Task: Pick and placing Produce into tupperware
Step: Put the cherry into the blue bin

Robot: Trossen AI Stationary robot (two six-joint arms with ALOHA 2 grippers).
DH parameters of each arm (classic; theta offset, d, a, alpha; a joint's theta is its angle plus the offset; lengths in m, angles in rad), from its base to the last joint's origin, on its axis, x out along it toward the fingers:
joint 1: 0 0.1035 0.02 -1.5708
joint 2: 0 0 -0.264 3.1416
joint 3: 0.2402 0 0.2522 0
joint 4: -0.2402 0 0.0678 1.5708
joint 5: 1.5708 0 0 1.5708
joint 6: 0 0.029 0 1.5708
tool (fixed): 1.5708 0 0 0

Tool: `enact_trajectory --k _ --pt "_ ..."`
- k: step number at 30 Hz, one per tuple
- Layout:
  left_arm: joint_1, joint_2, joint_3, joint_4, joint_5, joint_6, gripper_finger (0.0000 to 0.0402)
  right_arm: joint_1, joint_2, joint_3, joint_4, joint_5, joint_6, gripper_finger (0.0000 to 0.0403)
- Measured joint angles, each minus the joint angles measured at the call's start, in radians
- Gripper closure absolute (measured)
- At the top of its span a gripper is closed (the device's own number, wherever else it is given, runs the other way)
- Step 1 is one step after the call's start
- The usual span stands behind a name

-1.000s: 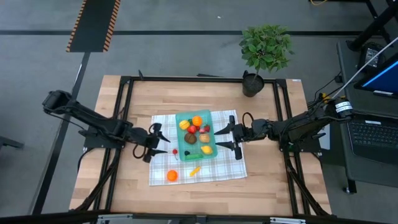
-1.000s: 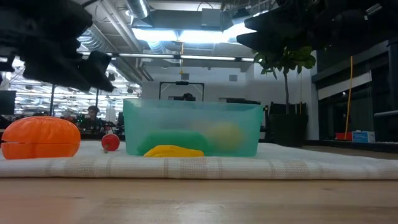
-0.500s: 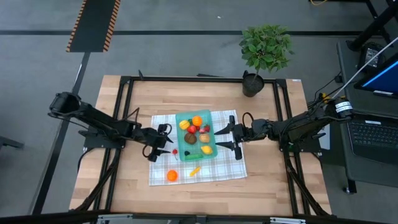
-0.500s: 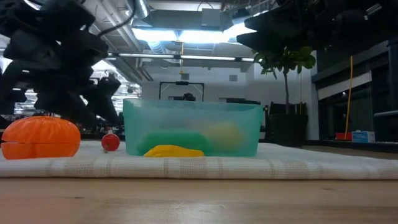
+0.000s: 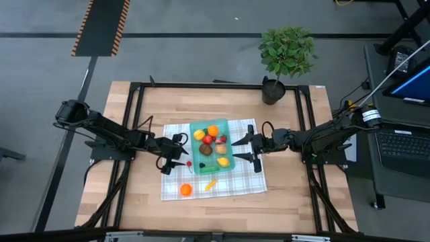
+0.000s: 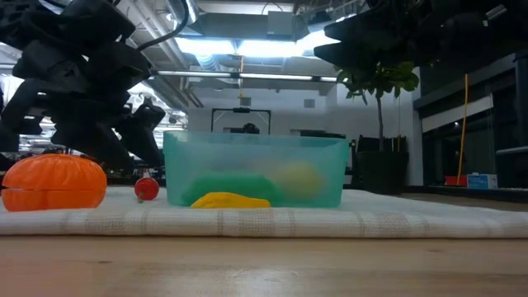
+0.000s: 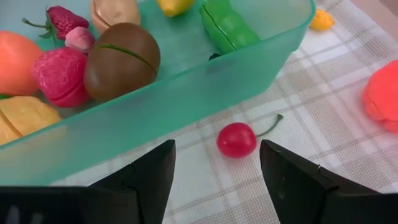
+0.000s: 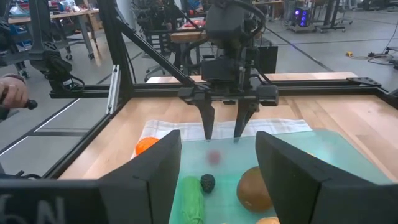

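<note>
Left gripper (image 5: 176, 154) comes first on my screen: it sits low over the checked cloth (image 5: 245, 180), just beside the left wall of the teal tupperware (image 5: 230, 161), with its jaws spread and nothing between them. Through its wrist camera I see a red toy cherry (image 7: 237, 140) lying on the cloth ahead of the spread fingers (image 7: 149, 178), close to the tupperware wall but apart from it. In the low view the same cherry (image 6: 146, 189) sits between an orange toy pumpkin (image 6: 54, 183) and the tupperware (image 6: 254, 147), with the left arm's dark bulk above it.

Moving right, the pumpkin (image 5: 185, 190) rests near the cloth's front edge, and a yellow-orange piece (image 5: 211, 183) lies beside it, just in front of the tupperware. Inside the container I make out a brown round piece (image 7: 121, 61), a green pod (image 7: 226, 26), a pink strawberry (image 7: 59, 74), an orange fruit (image 5: 213, 130) and a yellow piece (image 5: 199, 134).

Right of the tupperware, the right gripper (image 5: 249, 152) hovers at its right wall, jaws spread, empty. Its wrist camera looks across the container at the left gripper (image 8: 224, 133) opposite.

A potted plant (image 5: 285, 55) stands at the table's (image 5: 134, 202) far edge. A laptop (image 5: 403, 128) sits off the table at far right.
</note>
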Motion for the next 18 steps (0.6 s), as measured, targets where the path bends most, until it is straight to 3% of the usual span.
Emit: enact_trajectory --k 18 --pt "-0.002 0.000 0.000 0.024 0.009 0.019 0.0186 0.000 0.000 0.000 -0.005 0.000 -0.002 0.0194"
